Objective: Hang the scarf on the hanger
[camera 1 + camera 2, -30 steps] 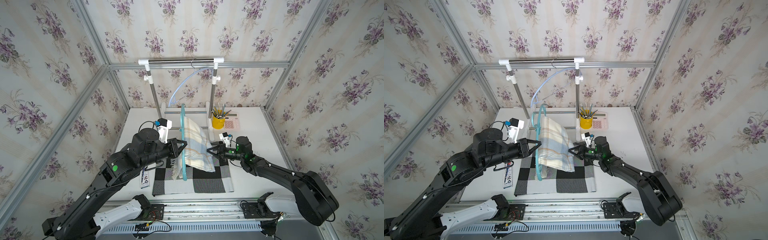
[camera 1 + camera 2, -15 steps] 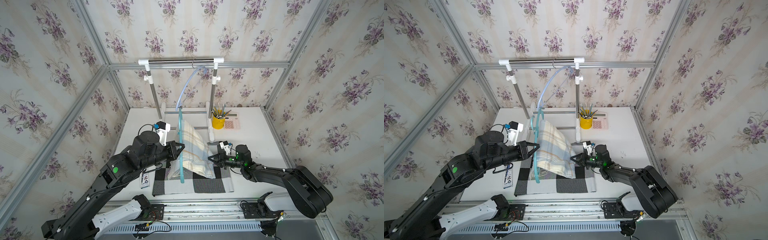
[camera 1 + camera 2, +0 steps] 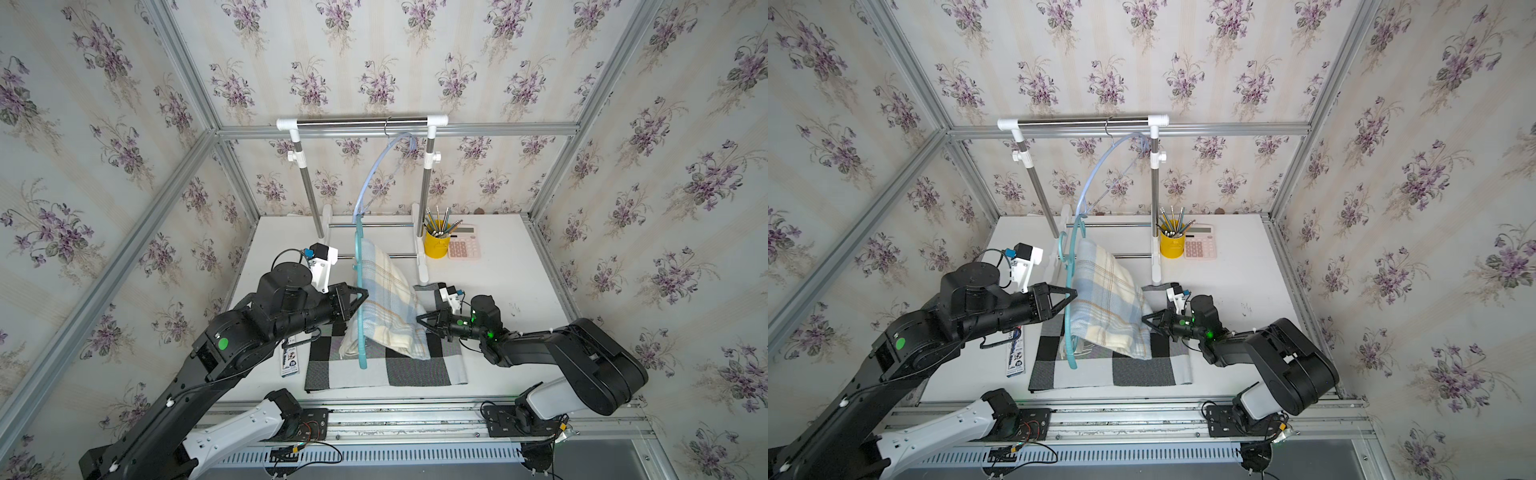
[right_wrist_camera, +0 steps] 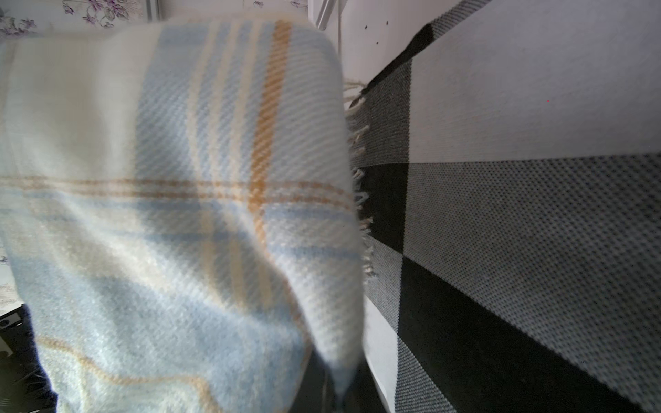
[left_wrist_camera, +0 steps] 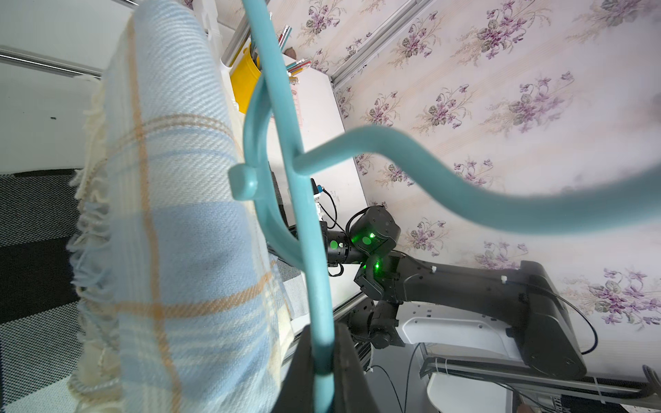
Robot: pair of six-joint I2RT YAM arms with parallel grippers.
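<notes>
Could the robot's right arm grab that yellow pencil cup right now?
Probably not yet: the right gripper is shut on the scarf, so it would have to let go first. The yellow cup stands uncovered further back, just past the rack's white foot.

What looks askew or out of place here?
The teal hanger stands crosswise to the rack rail, its hook off the rail; the left gripper grips its bar, the right gripper pinches the draped plaid scarf.
</notes>
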